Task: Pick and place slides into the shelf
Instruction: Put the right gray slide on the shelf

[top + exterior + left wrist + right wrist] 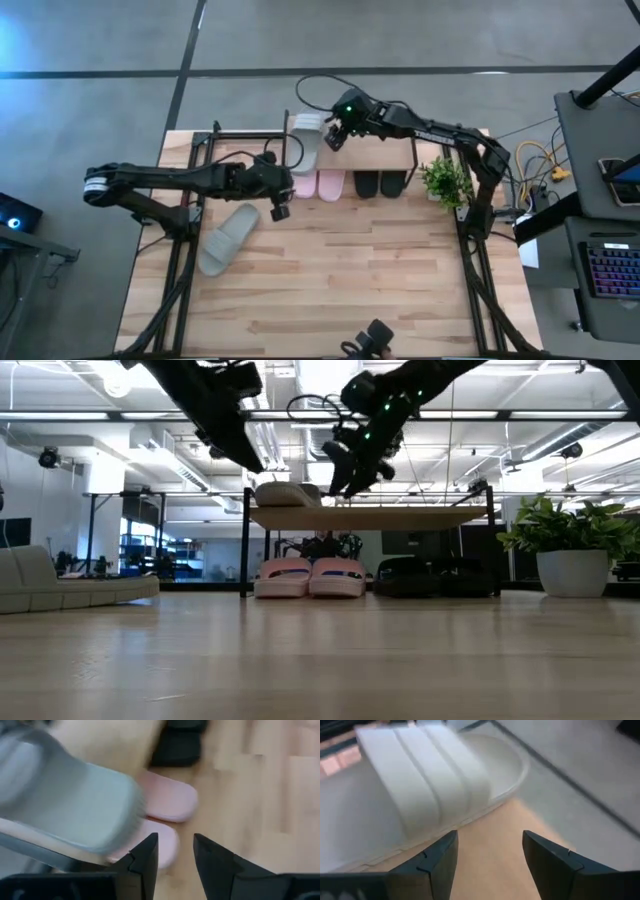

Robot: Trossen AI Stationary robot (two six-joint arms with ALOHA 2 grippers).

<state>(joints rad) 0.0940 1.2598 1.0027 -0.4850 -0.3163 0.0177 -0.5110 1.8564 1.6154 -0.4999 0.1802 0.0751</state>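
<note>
One grey-green slide point(305, 140) lies sole-down on the shelf's plank top point(380, 150), at its left part; it also shows in the low view point(288, 493) and the right wrist view point(415, 785). The other grey-green slide point(228, 238) lies on the table left of centre. The pink pair point(318, 185) and the black pair point(380, 184) stand under the shelf. My right gripper point(335, 135) is open and empty just right of the shelved slide point(490, 847). My left gripper point(279, 203) is open and empty, raised in front of the shelf's left part point(175, 850).
A potted plant point(445, 180) stands on the table right of the shelf. The shelf's black legs point(246, 540) stand by the pink pair. The middle and near part of the wooden table point(350, 280) is bare. A dark device point(372, 340) sits at the near edge.
</note>
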